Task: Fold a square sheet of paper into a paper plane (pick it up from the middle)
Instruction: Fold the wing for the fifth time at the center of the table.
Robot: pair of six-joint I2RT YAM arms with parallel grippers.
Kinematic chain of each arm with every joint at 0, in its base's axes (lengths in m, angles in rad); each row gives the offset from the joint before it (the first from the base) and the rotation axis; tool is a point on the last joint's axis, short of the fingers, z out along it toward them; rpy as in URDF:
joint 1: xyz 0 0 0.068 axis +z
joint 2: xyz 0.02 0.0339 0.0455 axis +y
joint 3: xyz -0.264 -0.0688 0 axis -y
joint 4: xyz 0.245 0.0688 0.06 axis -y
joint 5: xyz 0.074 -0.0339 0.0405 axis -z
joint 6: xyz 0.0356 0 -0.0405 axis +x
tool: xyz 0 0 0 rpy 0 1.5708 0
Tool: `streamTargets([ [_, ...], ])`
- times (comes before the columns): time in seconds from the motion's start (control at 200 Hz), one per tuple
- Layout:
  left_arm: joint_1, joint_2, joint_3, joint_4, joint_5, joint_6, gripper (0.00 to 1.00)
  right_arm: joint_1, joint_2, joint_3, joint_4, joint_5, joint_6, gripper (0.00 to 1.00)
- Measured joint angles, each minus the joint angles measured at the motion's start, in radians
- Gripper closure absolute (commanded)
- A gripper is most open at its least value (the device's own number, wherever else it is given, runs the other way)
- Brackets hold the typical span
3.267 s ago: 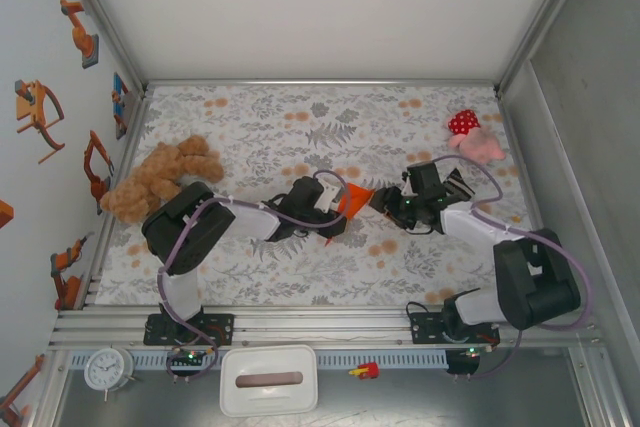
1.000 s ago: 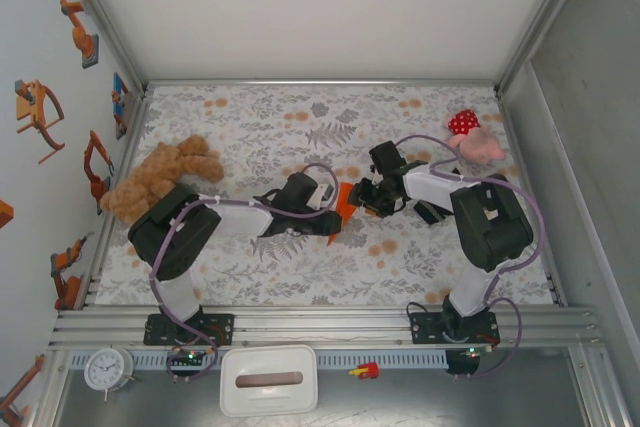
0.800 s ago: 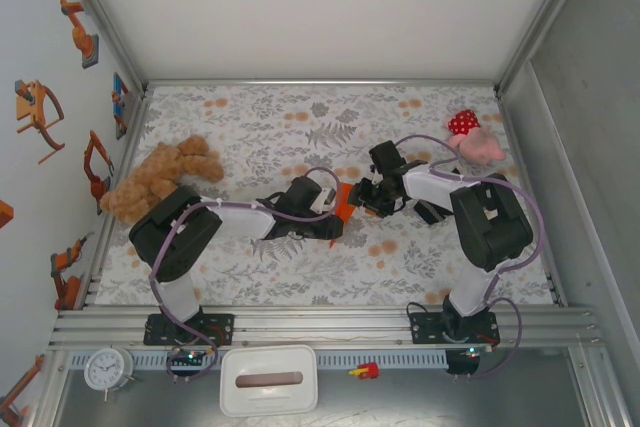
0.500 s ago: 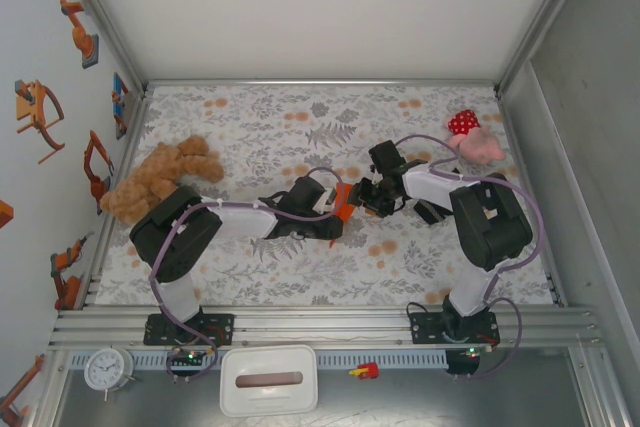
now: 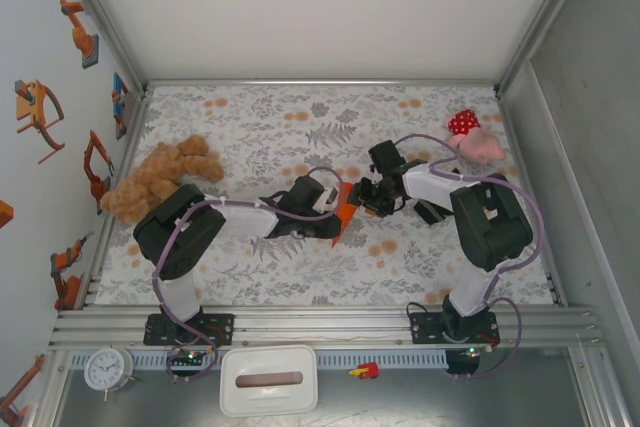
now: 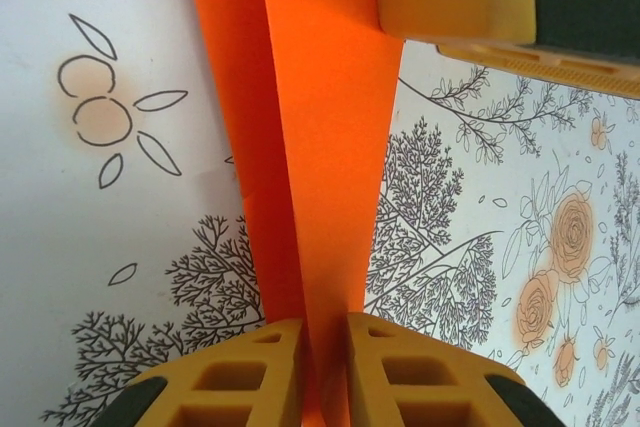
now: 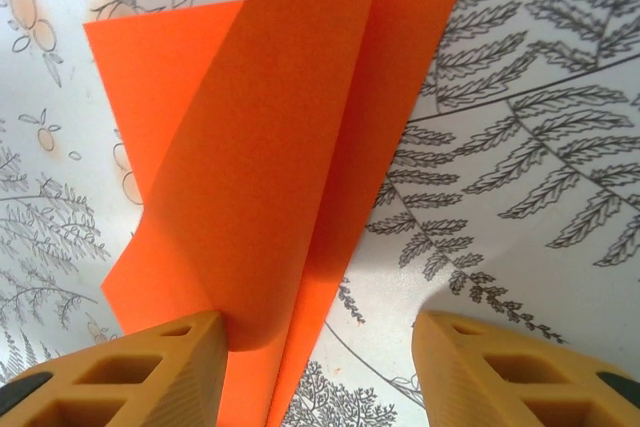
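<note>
Floral tablecloth (image 5: 250, 117); orange paper (image 5: 345, 219) apparently pinched by left gripper (image 6: 325, 337); clock (image 5: 107, 369) unreadable.

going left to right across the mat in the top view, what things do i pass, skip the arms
teddy bear → orange paper → polka-dot plush

orange paper (image 6: 320, 147) cropped top/btm, fold unclear
</note>
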Motion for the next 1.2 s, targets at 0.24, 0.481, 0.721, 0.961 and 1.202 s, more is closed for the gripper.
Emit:
streamTargets([
  [0.24, 0.005, 0.0, -0.005, 0.008, 0.011, 0.0, 0.8, 0.003, -0.119, -0.03, -0.007, 0.035, -0.069, 0.5],
  [0.481, 0.005, 0.0, -0.005, 0.008, 0.014, 0.0, 0.79, 0.003, -0.233, -0.08, 0.071, -0.044, -0.096, 0.72],
  [0.721, 0.005, 0.0, -0.003, 0.006, 0.013, 0.0, 0.79, 0.008, -0.141, -0.084, 0.139, -0.146, -0.1, 0.88],
  [0.961, 0.005, 0.003, 0.005, -0.006, 0.015, 0.0, 0.79, 0.008, -0.055, -0.08, 0.163, -0.188, -0.101, 0.89],
  [1.202, 0.006, 0.006, 0.01, -0.014, 0.019, -0.005, 0.79, 0.008, -0.008, -0.06, 0.166, -0.19, -0.102, 0.89],
])
